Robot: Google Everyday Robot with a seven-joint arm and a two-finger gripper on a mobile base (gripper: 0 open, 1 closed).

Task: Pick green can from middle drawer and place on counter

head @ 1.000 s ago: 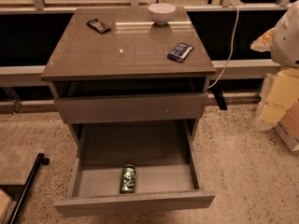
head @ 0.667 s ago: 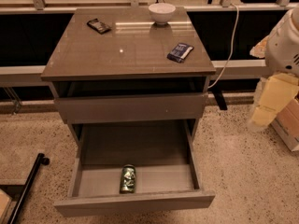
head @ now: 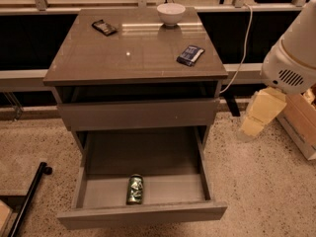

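Note:
The green can (head: 135,189) lies on its side on the floor of the open middle drawer (head: 143,214), near the front panel and a little left of centre. The drawer is pulled far out of the grey-brown cabinet. The glossy counter (head: 133,53) tops the cabinet above it. My gripper (head: 257,113) is the pale beige piece hanging under the white rounded arm housing (head: 291,53). It is to the right of the cabinet, at about the height of the shut drawer front, well apart from the can. It holds nothing that I can see.
On the counter stand a white bowl (head: 171,13) at the back and two dark flat packets (head: 104,27) (head: 190,55). A white cable (head: 242,48) hangs down behind the right side. A box (head: 301,127) stands on the floor at the right, a black bar (head: 29,196) at the left.
My arm and gripper have moved left and downward, closer to the cabinet's right side. The can and the drawer have not moved.

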